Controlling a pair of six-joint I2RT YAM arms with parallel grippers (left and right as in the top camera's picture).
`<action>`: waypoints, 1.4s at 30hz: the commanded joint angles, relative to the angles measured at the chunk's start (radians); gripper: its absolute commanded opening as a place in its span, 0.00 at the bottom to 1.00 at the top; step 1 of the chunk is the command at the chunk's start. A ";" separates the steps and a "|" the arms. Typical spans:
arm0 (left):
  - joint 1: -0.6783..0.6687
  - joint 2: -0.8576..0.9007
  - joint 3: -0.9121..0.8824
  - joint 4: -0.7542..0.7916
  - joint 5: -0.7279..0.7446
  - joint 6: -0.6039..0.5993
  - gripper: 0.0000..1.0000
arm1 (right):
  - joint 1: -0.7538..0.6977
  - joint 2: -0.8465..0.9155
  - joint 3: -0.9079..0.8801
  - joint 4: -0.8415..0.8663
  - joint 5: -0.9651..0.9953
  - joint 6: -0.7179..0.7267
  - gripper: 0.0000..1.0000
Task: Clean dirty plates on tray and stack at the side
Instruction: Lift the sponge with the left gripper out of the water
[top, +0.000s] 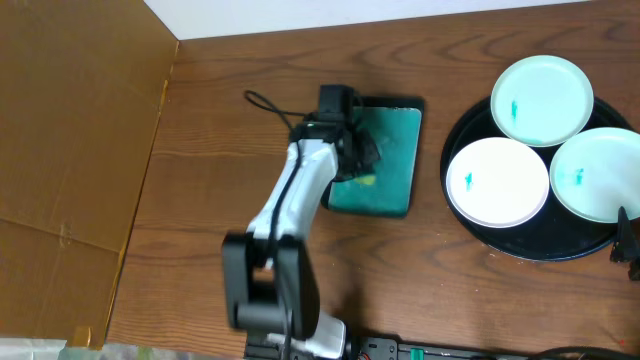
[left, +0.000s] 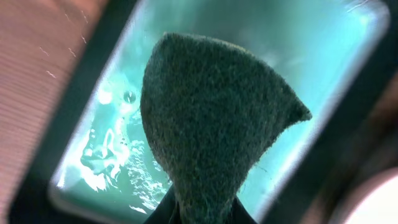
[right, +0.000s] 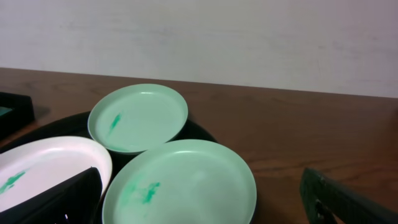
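Three pale plates lie in the round black tray (top: 520, 246) at the right: one at the back (top: 542, 98), one at the front left (top: 497, 181), one at the right (top: 598, 174). Each carries a small teal smear. My left gripper (top: 356, 152) hangs over the small teal tray (top: 400, 130), shut on a dark green scouring pad (left: 211, 118) that fills the left wrist view above wet, sudsy teal (left: 112, 155). My right gripper (right: 202, 208) stands open just in front of the nearest plate (right: 180, 186), its fingers (right: 62, 199) wide apart with nothing between them.
Brown cardboard (top: 70, 130) covers the table's left side. A black cable (top: 265, 105) loops beside the left arm. Bare wooden tabletop (top: 440, 270) lies between the teal tray and the black tray. A pale wall (right: 249, 37) rises behind the table.
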 joint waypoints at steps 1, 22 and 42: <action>0.001 -0.185 0.077 -0.002 -0.005 0.016 0.07 | 0.010 -0.005 -0.002 -0.004 0.006 -0.015 0.99; -0.016 0.043 0.040 0.029 -0.005 0.073 0.07 | 0.010 -0.005 -0.002 -0.004 0.006 -0.015 0.99; -0.085 -0.052 0.026 0.054 -0.167 0.098 0.07 | 0.010 -0.004 -0.002 -0.004 0.006 -0.015 0.99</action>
